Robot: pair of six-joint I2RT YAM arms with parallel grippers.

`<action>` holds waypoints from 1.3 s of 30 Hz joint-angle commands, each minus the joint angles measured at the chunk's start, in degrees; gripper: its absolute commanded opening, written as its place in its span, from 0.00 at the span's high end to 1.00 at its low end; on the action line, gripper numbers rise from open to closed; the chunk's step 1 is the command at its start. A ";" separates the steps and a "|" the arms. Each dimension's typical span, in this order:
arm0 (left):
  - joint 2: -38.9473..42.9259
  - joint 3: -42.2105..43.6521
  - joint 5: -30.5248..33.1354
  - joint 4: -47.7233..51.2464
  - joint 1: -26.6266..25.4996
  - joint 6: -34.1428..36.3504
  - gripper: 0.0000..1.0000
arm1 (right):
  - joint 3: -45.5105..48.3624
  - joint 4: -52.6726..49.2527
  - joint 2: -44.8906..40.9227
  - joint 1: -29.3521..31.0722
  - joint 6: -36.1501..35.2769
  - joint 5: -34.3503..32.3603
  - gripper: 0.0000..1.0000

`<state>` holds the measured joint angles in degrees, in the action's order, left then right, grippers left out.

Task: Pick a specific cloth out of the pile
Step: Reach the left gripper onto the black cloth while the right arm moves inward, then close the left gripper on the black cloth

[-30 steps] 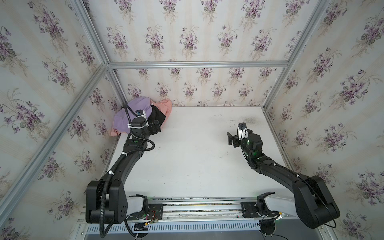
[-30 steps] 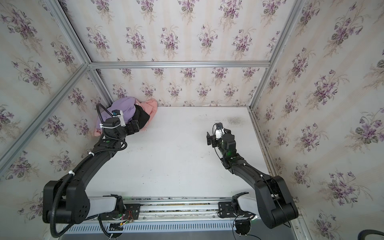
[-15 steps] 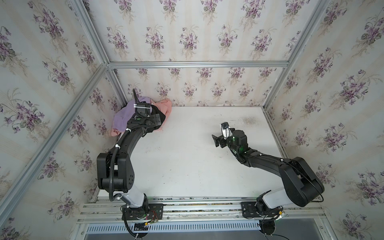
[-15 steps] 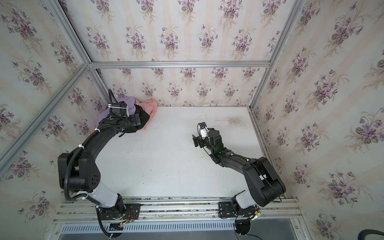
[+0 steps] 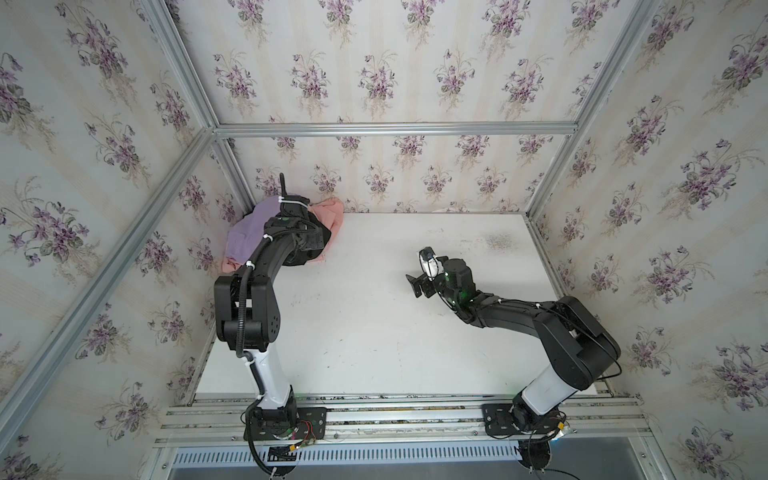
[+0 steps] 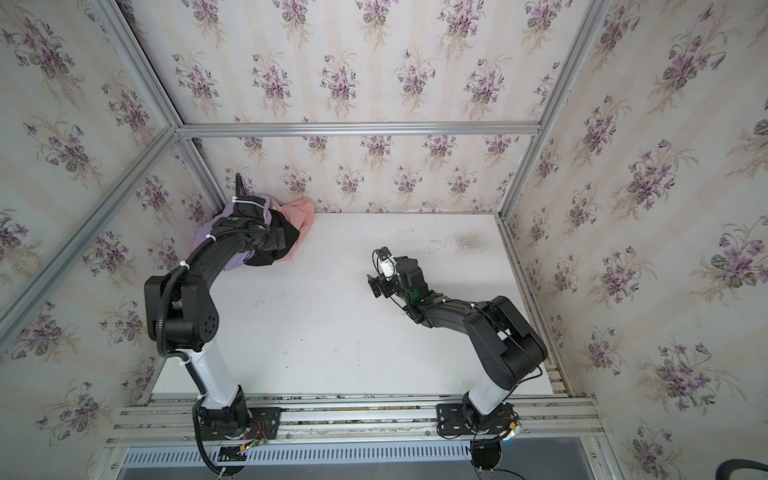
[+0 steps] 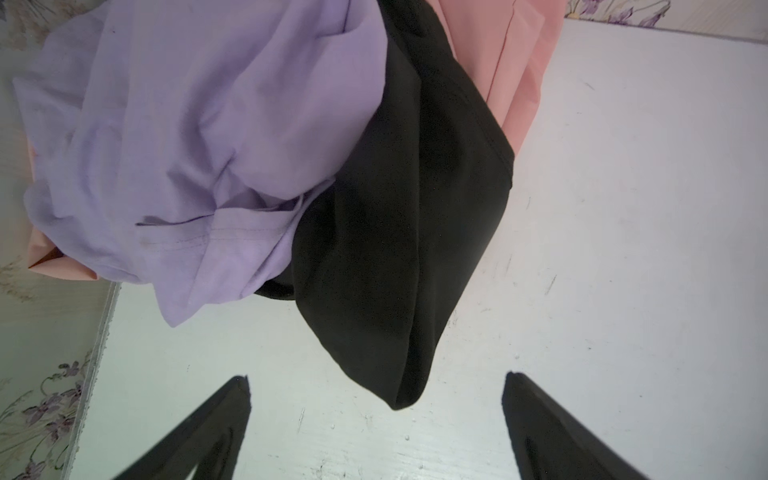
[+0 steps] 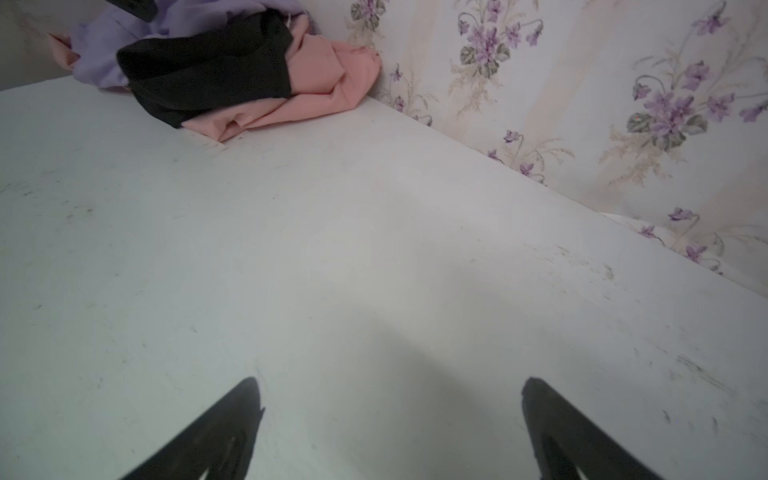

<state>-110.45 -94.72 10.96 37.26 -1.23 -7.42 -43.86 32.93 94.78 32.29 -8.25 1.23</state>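
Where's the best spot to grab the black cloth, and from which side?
Probably pinch the black cloth at its folded tip, which juts onto the table clear of the lilac garment and the pink shirt. Approach from the table side, where the open left gripper faces it.

Crumpled plain black cloth between lilac garment and pink garment in the corner pile

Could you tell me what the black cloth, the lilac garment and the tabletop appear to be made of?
The black cloth: soft matte fabric, perhaps knit jersey; it drapes in limp rounded folds without sheen.
The lilac garment: thin cotton-like fabric, matte; a stitched hem and fine creases show.
The tabletop: rigid white board, painted or laminated, dull and scuffed.
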 commanded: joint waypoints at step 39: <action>-11.15 -11.48 -4.72 5.85 2.47 -1.93 0.75 | -1.32 4.97 5.87 4.80 -2.29 0.44 0.00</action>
<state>-122.41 -105.62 6.11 42.59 1.21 -9.32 -45.25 36.84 101.27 36.91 -10.20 1.63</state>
